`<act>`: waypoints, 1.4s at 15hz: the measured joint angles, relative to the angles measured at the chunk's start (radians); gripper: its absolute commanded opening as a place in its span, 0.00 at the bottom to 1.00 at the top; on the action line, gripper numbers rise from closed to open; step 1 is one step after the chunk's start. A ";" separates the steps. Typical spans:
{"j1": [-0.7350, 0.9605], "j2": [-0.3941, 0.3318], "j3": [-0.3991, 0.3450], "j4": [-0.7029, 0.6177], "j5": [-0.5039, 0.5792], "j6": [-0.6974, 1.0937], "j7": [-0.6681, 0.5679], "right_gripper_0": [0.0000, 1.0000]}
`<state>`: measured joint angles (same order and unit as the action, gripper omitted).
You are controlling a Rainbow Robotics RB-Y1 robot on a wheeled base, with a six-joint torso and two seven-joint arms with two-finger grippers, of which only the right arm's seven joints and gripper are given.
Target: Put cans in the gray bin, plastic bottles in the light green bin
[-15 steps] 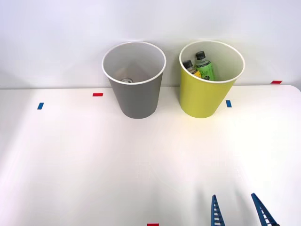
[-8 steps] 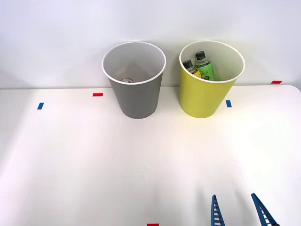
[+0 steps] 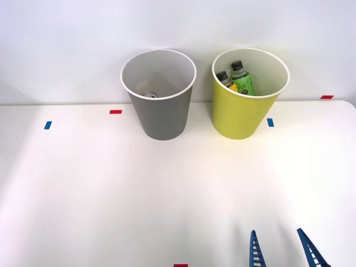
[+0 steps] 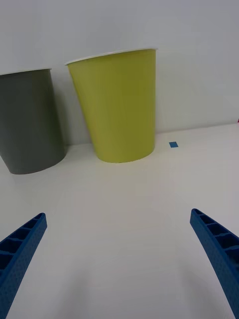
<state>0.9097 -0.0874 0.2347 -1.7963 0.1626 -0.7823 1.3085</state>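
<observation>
White table (image 3: 83, 189) runs under both bins, which stand at the wall. Your gray bin (image 3: 160, 114) holds the can (image 3: 150, 95); just beside it, on its right, the green bin (image 3: 240, 114) holds both bottles (image 3: 241, 79). Your right gripper (image 3: 281, 249) hangs well short of the green bin, fingers spread wide, holding nothing.

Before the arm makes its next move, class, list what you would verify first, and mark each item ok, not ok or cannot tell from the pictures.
1. Can in the gray bin: ok.
2. Both bottles, green and yellow-label, in the light green bin: ok.
3. Right gripper open and holding nothing: ok.
4. Nothing left to sort on the table: ok in the front view.
5. Both bins upright, standing apart: ok.
6. More items deeper in the bins: cannot tell.
</observation>
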 measured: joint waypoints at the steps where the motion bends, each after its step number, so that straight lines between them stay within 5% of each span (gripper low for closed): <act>1: 0.000 0.000 0.000 0.000 0.000 0.000 0.000 1.00; 21: 0.000 0.000 0.000 0.000 0.000 0.000 0.000 1.00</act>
<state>0.9097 -0.0874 0.2347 -1.7963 0.1626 -0.7823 1.3085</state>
